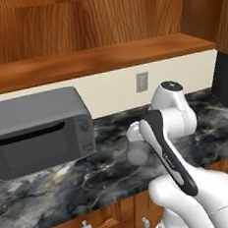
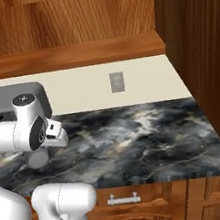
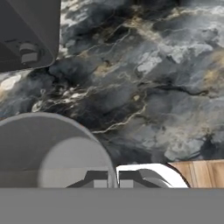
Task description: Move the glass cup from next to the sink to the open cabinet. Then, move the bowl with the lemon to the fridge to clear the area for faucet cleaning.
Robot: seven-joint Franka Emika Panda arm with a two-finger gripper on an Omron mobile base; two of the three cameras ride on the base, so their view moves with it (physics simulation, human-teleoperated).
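The glass cup [image 3: 52, 148] is a greyish translucent tumbler. It hangs above the dark marbled counter, with my gripper [image 3: 113, 181] shut on its rim wall. From the base cameras the cup [image 2: 36, 158] shows just below the hand, right of the microwave, and it appears as a pale cylinder [image 1: 139, 155] behind the forearm. Above the counter runs the thick plank shelf of the reddish-brown cabinet [image 1: 96, 61], also visible from the right side [image 2: 72, 55]. The sink, bowl, lemon, fridge and faucet are out of view.
A grey boxy microwave [image 1: 38, 130] stands on the counter [image 1: 92, 179] to the left of the arm, and its corner shows in the hand view [image 3: 26, 30]. A wall outlet [image 2: 117, 82] sits on the cream backsplash. A tall wooden panel [image 2: 199, 56] closes off the right.
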